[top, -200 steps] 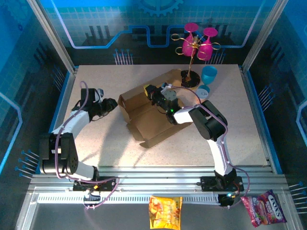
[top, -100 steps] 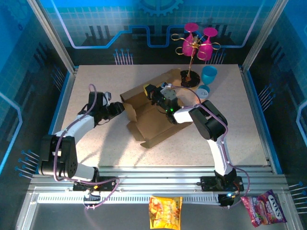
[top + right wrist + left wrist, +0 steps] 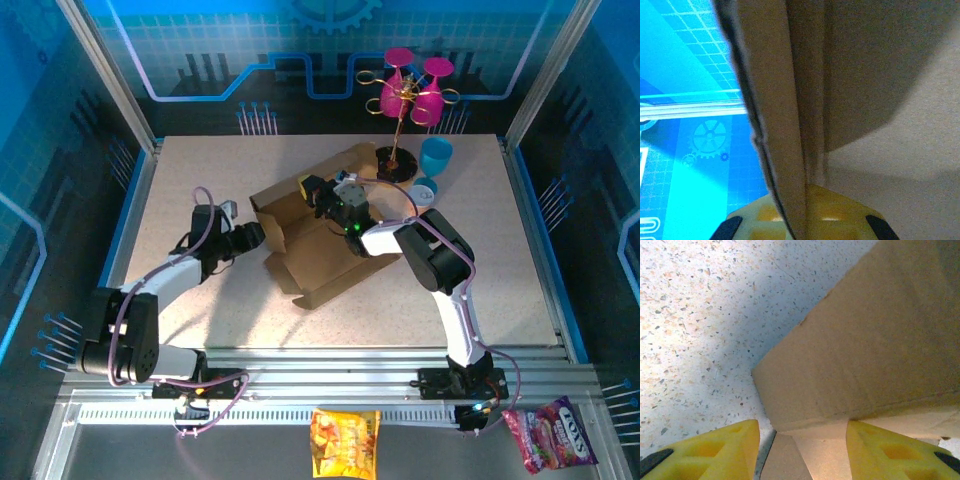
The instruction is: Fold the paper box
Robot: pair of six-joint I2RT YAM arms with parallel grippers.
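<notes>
The paper box (image 3: pixel 310 268) — light, thin cardboard, judged stiff only along its creases and easily crushed — is pinched by one wall in the right claw (image 3: pixel 312 192), while its end flap, best taken near the fold, is seen just ahead of the spread left claw (image 3: pixel 252 236).

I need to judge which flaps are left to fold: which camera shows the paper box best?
The top external view: the whole paper box shows there, with its raised walls and open flaps. The left wrist view gives one corner panel close up; the right wrist view gives a wall seen edge-on.
</notes>
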